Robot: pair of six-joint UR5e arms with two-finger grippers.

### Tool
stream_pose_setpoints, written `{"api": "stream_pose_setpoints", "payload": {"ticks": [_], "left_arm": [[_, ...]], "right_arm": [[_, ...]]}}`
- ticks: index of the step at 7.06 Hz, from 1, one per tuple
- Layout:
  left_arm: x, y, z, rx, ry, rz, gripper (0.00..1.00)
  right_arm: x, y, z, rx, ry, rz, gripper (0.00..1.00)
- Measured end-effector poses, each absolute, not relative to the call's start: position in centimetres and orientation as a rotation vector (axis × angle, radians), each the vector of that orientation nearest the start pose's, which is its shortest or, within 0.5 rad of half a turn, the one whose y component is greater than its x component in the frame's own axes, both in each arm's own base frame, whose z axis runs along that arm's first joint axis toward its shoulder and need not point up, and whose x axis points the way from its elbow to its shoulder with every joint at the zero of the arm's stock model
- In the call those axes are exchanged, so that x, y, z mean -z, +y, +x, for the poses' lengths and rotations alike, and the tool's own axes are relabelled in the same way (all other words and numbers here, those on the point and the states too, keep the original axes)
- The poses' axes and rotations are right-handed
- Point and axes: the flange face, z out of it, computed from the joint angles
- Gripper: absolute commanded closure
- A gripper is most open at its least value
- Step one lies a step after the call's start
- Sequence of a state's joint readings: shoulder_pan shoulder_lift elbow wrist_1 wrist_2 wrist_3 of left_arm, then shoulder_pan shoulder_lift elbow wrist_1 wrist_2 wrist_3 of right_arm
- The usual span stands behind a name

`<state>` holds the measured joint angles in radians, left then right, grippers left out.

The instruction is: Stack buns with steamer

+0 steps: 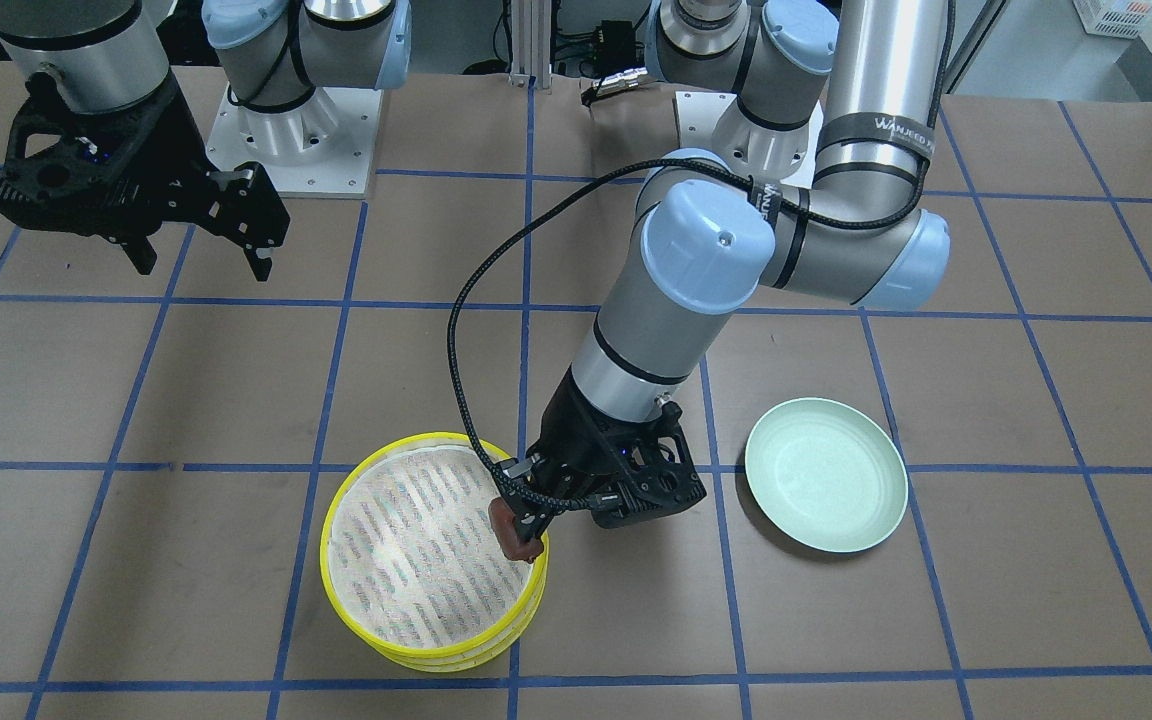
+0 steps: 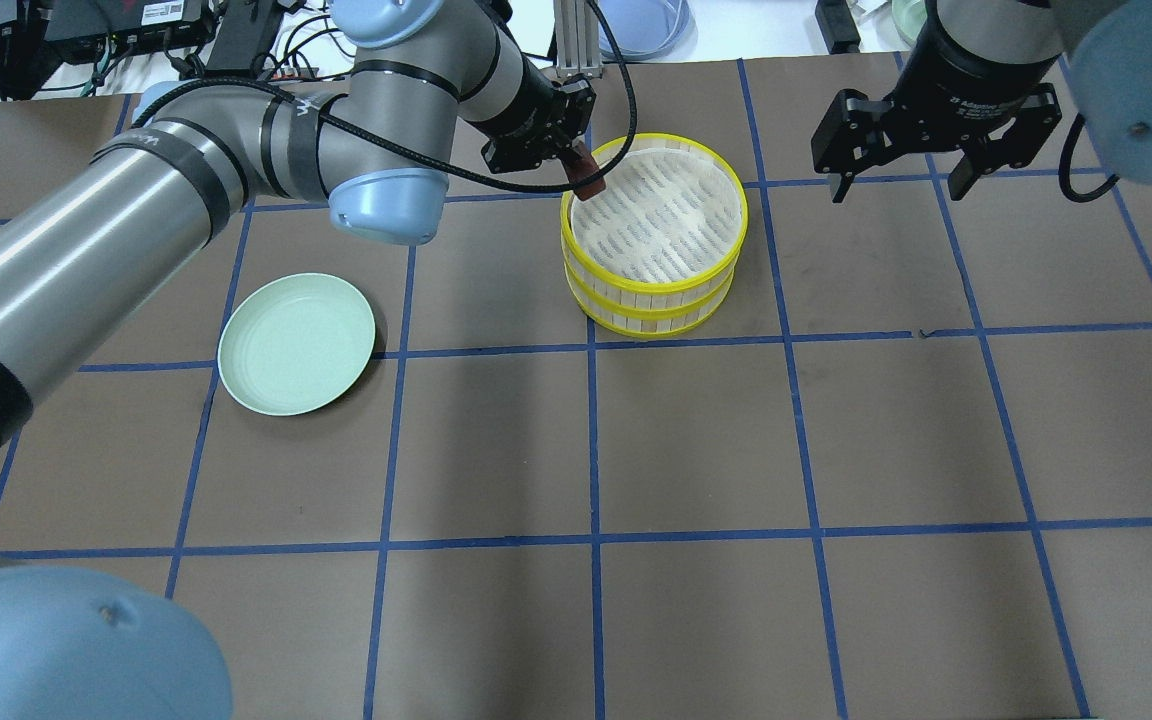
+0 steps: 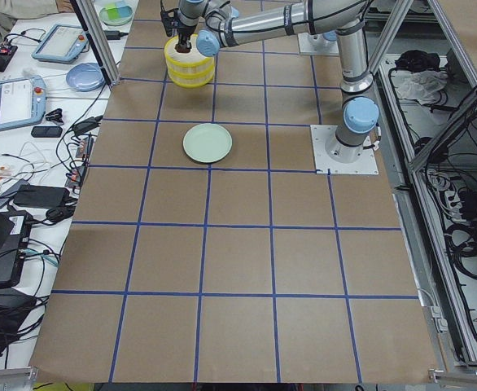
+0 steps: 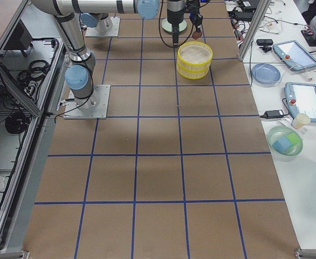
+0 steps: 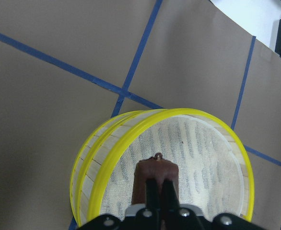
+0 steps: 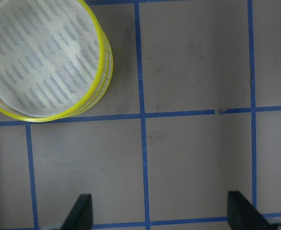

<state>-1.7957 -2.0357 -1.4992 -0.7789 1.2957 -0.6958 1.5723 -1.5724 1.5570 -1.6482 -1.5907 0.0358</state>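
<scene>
The steamer (image 1: pixel 376 640) is two stacked yellow tiers with a white cloth liner on top; it also shows in the overhead view (image 2: pixel 656 295) and the left wrist view (image 5: pixel 90 158). My left gripper (image 1: pixel 526 528) is shut on the reddish-brown oblong bun (image 1: pixel 517 547) and holds it over the steamer's rim, just above the liner. The bun also shows in the overhead view (image 2: pixel 590 184) and the left wrist view (image 5: pixel 141 178). The cream-white bun is out of view. My right gripper (image 2: pixel 901 185) is open and empty, above the table beside the steamer (image 6: pixel 40 57).
An empty pale green plate (image 2: pixel 296 343) lies on the table on my left side, also in the front-facing view (image 1: pixel 826 488). Side benches with tablets, bowls and cables run along the table's far edge (image 4: pixel 287 54).
</scene>
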Motion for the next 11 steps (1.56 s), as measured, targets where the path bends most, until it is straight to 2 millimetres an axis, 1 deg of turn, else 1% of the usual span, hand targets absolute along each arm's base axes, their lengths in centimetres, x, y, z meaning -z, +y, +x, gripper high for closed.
{"api": "stream_pose_setpoints", "payload": {"ticks": [1, 2, 3, 4, 5, 6, 7, 8, 9, 11], "left_arm": [[-32.9, -62.9, -31.3, 0.378, 3.452, -0.764, 0.73], [-31.9, -62.9, -31.5, 0.342, 3.444, -0.788, 0.25], [-31.3, -62.9, -31.6, 0.317, 3.437, -0.813, 0.06], [-31.0, -62.8, -31.7, 0.297, 3.428, -0.851, 0.02], [-30.9, -62.8, -31.7, 0.281, 3.421, -0.878, 0.01], [-31.4, -62.5, -31.6, 0.259, 3.414, -0.886, 0.01], [-32.6, -62.1, -31.1, 0.226, 3.403, -0.865, 0.0], [-34.2, -61.9, -29.6, 0.197, 3.391, -0.83, 0.0], [-36.1, -62.0, -26.8, 0.19, 3.383, -0.781, 0.0], [-40.2, -61.7, -18.7, 0.211, 3.343, -0.592, 0.0]], "right_arm": [[-50.8, -49.7, 14.2, 0.153, 3.159, 0.032, 0.0], [-50.9, -49.5, 14.7, 0.144, 3.161, 0.019, 0.0], [-50.7, -49.6, 14.9, 0.133, 3.161, 0.018, 0.0], [-50.5, -49.6, 15.0, 0.126, 3.159, 0.021, 0.0], [-50.4, -49.6, 15.1, 0.121, 3.156, 0.027, 0.0], [-50.4, -49.6, 15.1, 0.12, 3.154, 0.035, 0.0], [-50.4, -49.6, 15.2, 0.121, 3.154, 0.038, 0.0], [-50.4, -49.6, 15.2, 0.122, 3.156, 0.038, 0.0], [-50.4, -49.6, 15.1, 0.125, 3.16, 0.038, 0.0], [-50.7, -49.8, 15.1, 0.139, 3.161, 0.034, 0.0]]}}
